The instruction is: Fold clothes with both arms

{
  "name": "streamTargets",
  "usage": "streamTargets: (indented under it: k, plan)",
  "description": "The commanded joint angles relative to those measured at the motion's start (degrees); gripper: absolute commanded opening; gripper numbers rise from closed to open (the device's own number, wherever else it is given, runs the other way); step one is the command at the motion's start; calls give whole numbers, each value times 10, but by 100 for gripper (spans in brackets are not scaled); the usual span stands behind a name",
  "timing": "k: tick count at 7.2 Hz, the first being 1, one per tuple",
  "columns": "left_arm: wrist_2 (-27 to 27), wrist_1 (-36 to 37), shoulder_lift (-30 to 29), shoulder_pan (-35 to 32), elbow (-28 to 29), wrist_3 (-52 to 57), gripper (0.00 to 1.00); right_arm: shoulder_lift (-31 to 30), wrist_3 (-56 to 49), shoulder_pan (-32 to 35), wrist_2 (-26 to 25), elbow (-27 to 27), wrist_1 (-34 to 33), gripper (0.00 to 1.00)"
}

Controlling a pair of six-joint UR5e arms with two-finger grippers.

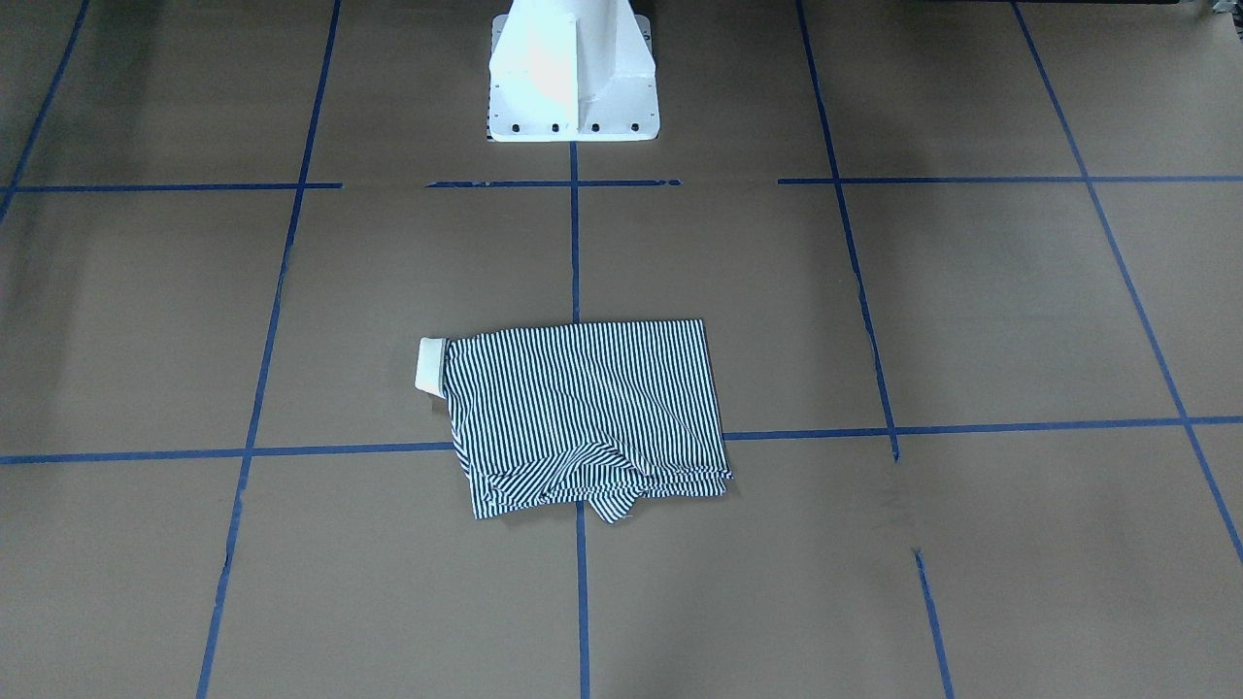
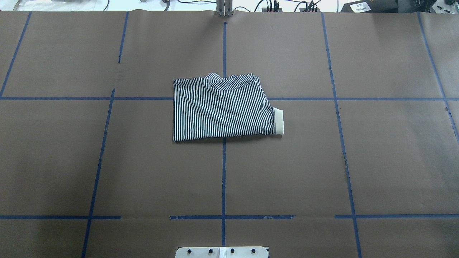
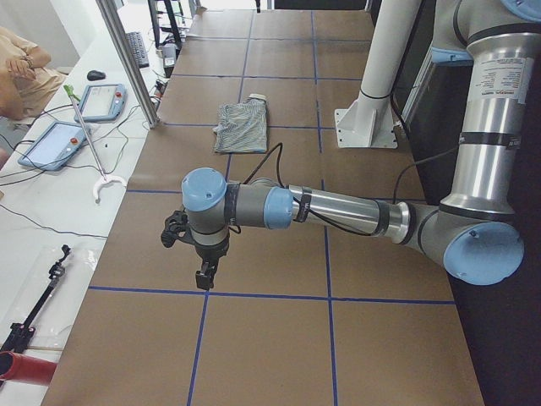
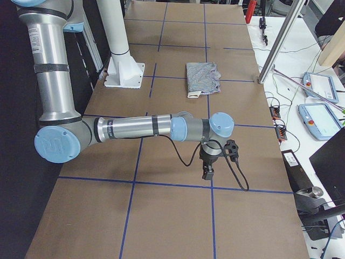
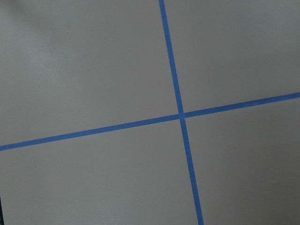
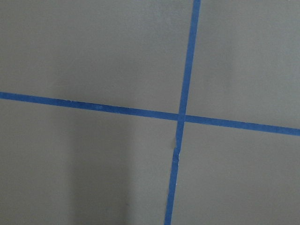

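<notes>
Table [image 2: 107,161]: flat surface covered in brown paper, divided into a grid by blue tape [image 2: 223,172] lines. In the overhead view, 1 folded polo shirt [image 2: 222,107] lies flat near the centre, over a tape crossing, with its cream collar [image 2: 278,122] on the 3 o'clock side. The white pedestal base [image 2: 222,252] stands at 6 o'clock, well apart from the shirt.

Overhead, front views opposed, sharing shirt [image 2: 222,111]; side views along table [image 3: 270,355]; wrist cameras close, facing down.

shirt [image 2: 222,111] on table [image 2: 71,161], centre | pedestal [image 1: 573,78] robot-side of it, apart
</notes>
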Motion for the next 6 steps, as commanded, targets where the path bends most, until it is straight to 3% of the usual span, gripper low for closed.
streamTargets:
  k: [1,6]
  plan:
    - [-2,-11,0,1,4,-1,100,-2,2,0,21,-13,34,100]
    - [-3,-12,1,14,12,-1,100,-2,0,1,19,-6,60,100]
